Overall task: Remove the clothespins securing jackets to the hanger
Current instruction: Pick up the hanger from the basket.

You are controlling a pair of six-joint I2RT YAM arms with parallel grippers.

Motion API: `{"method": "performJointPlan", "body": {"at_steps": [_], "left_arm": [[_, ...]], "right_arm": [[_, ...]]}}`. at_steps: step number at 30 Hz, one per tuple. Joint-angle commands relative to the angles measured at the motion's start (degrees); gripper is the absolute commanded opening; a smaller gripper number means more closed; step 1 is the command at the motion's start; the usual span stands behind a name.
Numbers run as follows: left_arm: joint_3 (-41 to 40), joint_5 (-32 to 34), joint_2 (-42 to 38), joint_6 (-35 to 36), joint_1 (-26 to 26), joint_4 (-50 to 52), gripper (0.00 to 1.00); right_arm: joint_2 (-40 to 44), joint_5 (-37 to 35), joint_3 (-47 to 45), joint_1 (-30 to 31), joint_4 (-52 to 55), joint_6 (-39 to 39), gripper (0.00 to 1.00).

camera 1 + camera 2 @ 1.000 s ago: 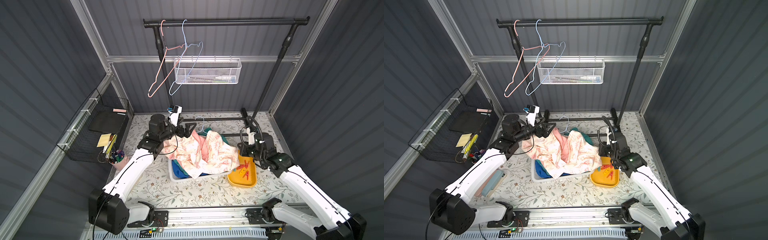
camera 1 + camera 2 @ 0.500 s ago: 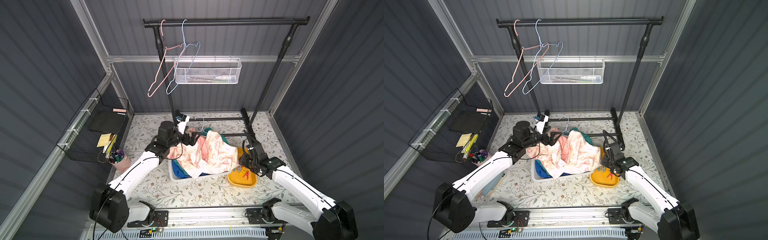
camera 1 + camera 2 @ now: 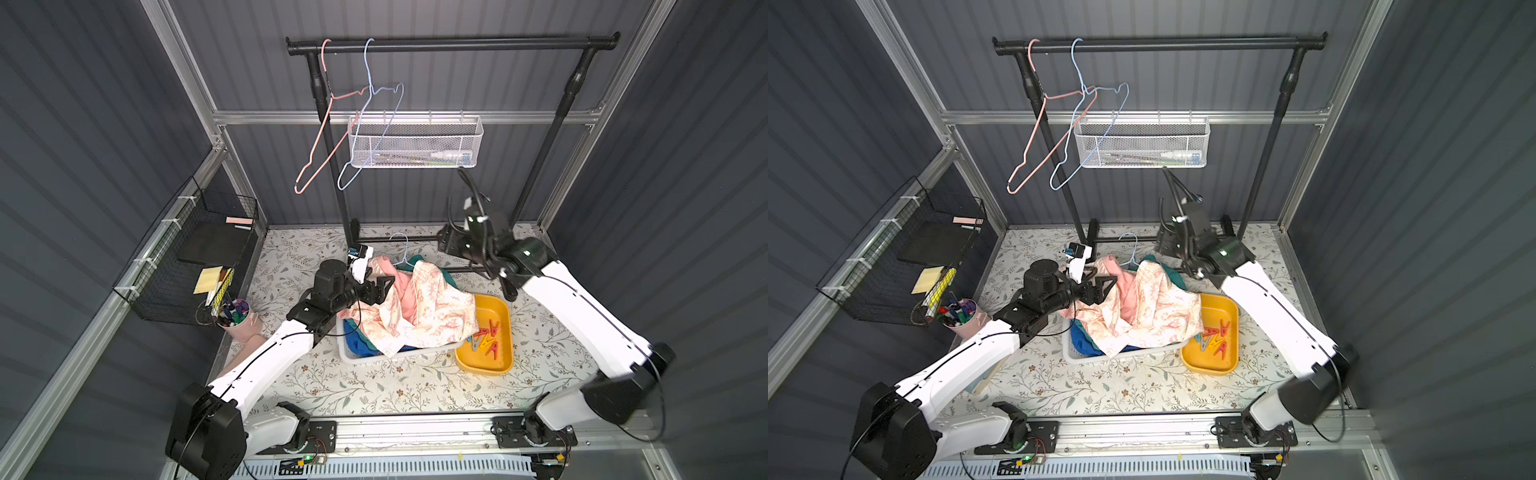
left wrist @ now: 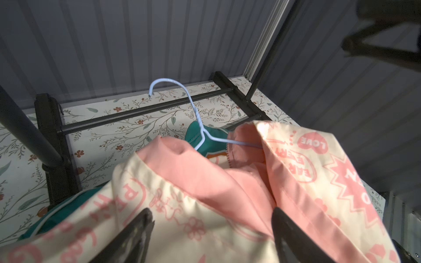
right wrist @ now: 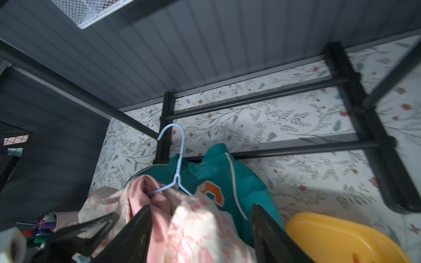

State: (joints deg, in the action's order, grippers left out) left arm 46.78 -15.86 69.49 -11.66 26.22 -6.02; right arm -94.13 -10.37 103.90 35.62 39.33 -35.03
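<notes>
Scanning both top views: three jackets heaped in a white plastic tub [image 3: 347,353] mid table, cream jacket with pink print [image 3: 428,311] on top, teal jacket [image 3: 452,280] behind, blue jacket [image 3: 361,343] underneath. Light-blue wire hanger [image 3: 406,249] pokes up at the heap's far side. Small plastic clothespins [image 3: 487,336], mostly red, some yellow and grey, lie loose in a yellow plastic tray [image 3: 503,362] just beside the tub. No pin seen on any jacket. Left fingers [image 3: 386,282] sit spread at the cream collar; right arm [image 3: 582,316] hangs high over the heap's far right. White mesh wall basket [image 3: 415,141] holds a few slim items, can't tell what; pink cup [image 3: 243,327] holds pens

Left wrist view: left fingers [image 4: 136,234] wide apart, cream cloth lying between them, not pinched as far as visible. Hanger neck comes out of the cream collar, one shoulder wire runs under the cream collar. No pins here

Right wrist view: right fingers [image 5: 136,232] spread and empty above the cream and teal cloth; orange letter patch [image 5: 214,191] on the teal; tray rim beside

Handling, my read: pins light, stiff, smooth, so squeeze the two tail ends. Jackets soft, floppy; folds probably hide any pins left along the hanger shoulders. Thin wire will shift when tugged
</notes>
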Motion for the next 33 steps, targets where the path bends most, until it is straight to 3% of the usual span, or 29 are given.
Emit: {"method": "performJointPlan", "body": {"at_steps": [1, 6, 17, 25, 33], "left_arm": [[-3.31, -0.03, 1.00, -2.53, 0.15, 0.29, 0.77], [-3.64, 0.83, 3.36, -5.83, 0.28, -0.40, 0.75], [-8.49, 2.26, -0.19, -12.01, 1.50, -6.41, 0.74], [-9.69, 4.71, -1.08, -15.26, 4.98, -8.82, 0.74], [-11.77, 5.86, -3.44, -15.92, 6.87, -8.57, 0.74]], "right_arm": [[-9.49, 5.37, 8.19, 0.53, 5.83, 3.03, 0.71], [-17.55, 8.26, 13.79, -0.58, 6.97, 3.71, 0.75], [-24.32, 14.96, 18.13, -2.60, 10.03, 5.05, 0.72], [-27.39, 22.12, 20.25, -2.38, 12.51, 5.53, 0.59], [-24.79, 18.74, 14.65, 0.46, 10.87, 4.36, 0.43]]}}
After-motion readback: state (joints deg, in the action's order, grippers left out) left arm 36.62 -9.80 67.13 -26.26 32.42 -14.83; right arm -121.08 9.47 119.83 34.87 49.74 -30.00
